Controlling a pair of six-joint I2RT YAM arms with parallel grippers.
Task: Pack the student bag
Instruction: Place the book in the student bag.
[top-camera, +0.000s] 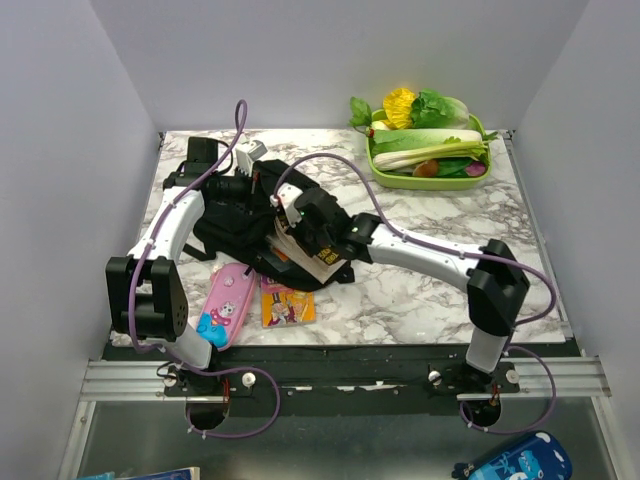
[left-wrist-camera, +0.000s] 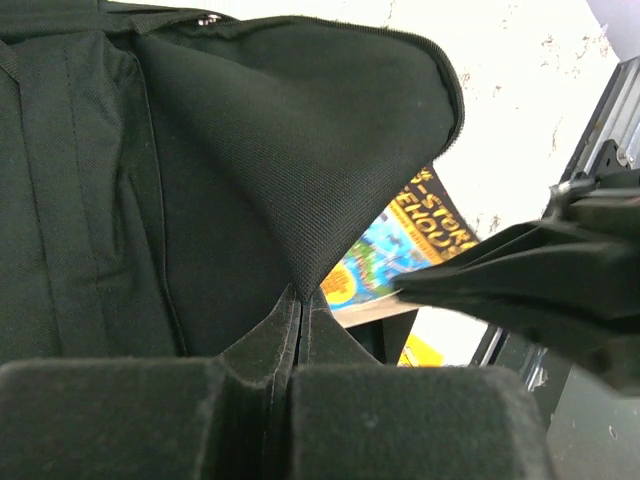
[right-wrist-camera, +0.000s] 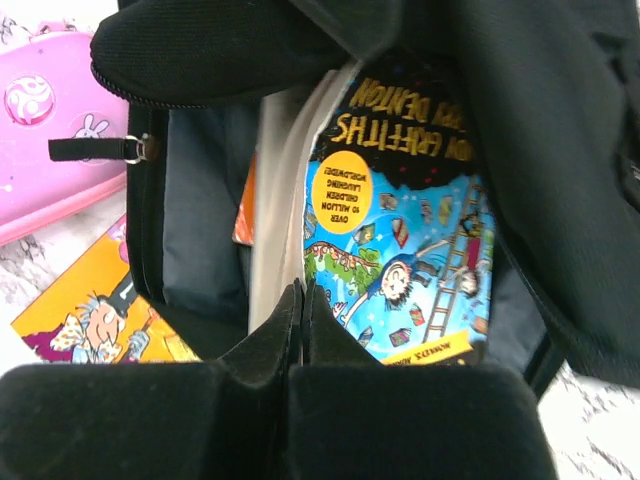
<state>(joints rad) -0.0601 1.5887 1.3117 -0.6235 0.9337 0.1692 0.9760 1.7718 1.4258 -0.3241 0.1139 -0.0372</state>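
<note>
The black student bag (top-camera: 225, 228) lies at the table's left centre with its opening towards the front. My left gripper (top-camera: 266, 188) is shut on the bag's upper flap (left-wrist-camera: 300, 150) and holds it lifted; the pinch shows in the left wrist view (left-wrist-camera: 300, 298). A blue illustrated book (top-camera: 314, 256) stands partly inside the opening, against the grey lining (right-wrist-camera: 200, 220). My right gripper (top-camera: 292, 216) is shut at the edge of that book's cover (right-wrist-camera: 400, 230), its fingertips closed together in the right wrist view (right-wrist-camera: 302, 300). The book also shows in the left wrist view (left-wrist-camera: 400, 250).
A pink pencil case (top-camera: 225, 305) and a thin orange-yellow book (top-camera: 287, 303) lie on the marble table in front of the bag; both show in the right wrist view, the case (right-wrist-camera: 40, 150) and the book (right-wrist-camera: 90, 315). A green tray of vegetables (top-camera: 480, 180) stands at the back right.
</note>
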